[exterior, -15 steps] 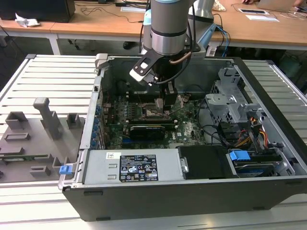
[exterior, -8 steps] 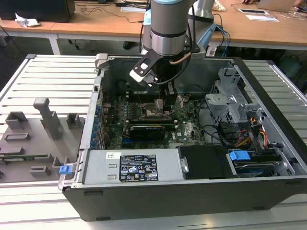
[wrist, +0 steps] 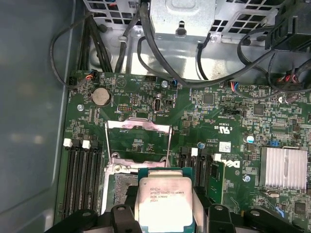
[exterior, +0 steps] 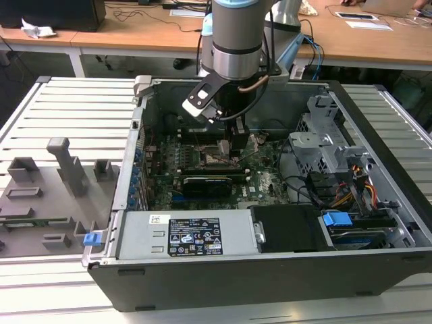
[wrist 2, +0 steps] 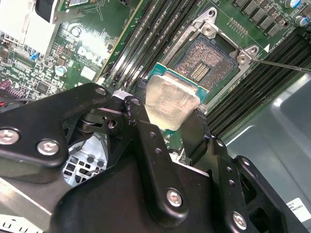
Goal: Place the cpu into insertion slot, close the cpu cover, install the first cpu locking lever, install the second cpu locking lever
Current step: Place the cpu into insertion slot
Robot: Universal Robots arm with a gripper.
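Nearest the lens in the exterior view, the dark near wall of the computer case (exterior: 256,280) is running across the frame, w/ the labelled PSU (exterior: 182,234) lying just behind it. The arm (exterior: 236,40) is hanging down into the open case. Its gripper (exterior: 231,143) is hovering over the insertion slot (exterior: 216,158), toward the far edge of the motherboard (exterior: 270,179). A black expansion card (exterior: 209,182) is sitting btwn slot and PSU. A grey fixture tray (exterior: 47,196) is lying outside the case, at the exterior view's left.

Second wrist view: black fingers (wrist 2: 143,131) are pinching the cpu (wrist 2: 172,97) by two opposite edges, silver top facing the camera. The cpu is overhanging one corner of the insertion slot (wrist 2: 204,65), whose contact field is lying mostly exposed. Whether chip and slot are touching cannot be told. A thin metal rod (wrist 2: 284,64) is crossing the memory slots (wrist 2: 272,85) just beside the slot.

First wrist view: the cpu (wrist: 165,196) is sitting clamped in the gripper (wrist: 167,213), covering part of the insertion slot (wrist: 121,182). The cpu cover (wrist: 138,125) is standing swung open at the slot edge opposite the gripper, w/ green board showing through its window. A coin cell (wrist: 101,96) and a silver heatsink (wrist: 284,167) are sitting elsewhere on the motherboard, well apart from the slot.
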